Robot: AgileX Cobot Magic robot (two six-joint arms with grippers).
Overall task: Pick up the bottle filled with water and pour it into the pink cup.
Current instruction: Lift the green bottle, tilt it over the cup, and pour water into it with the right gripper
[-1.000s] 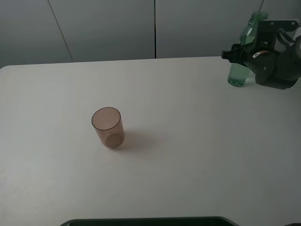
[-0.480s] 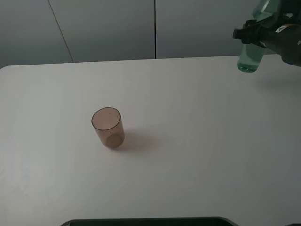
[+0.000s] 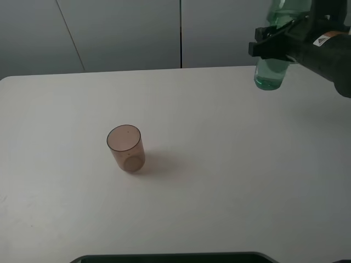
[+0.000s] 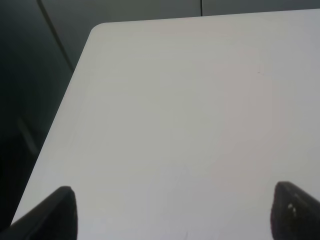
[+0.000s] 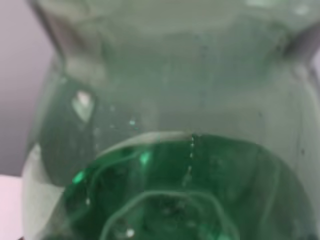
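Observation:
The green-tinted bottle (image 3: 271, 74) hangs upright in the air at the far right, held by my right gripper (image 3: 279, 46), which is shut on its body. Its top runs out of the exterior view. In the right wrist view the bottle (image 5: 170, 150) fills the picture, with water in its lower part. The pink cup (image 3: 126, 148) stands upright and open on the white table (image 3: 219, 164), left of centre, far to the left of and nearer than the bottle. My left gripper (image 4: 172, 212) is open over bare table near its left edge, holding nothing.
A grey panelled wall (image 3: 120, 33) stands behind the table's far edge. The table's rounded far-left corner (image 4: 97, 27) shows in the left wrist view. A dark edge (image 3: 170, 257) lies along the bottom of the exterior view.
My right gripper has lifted the bottle off the table at the far right, then carried it a little to the left in the air. The cup has not moved.

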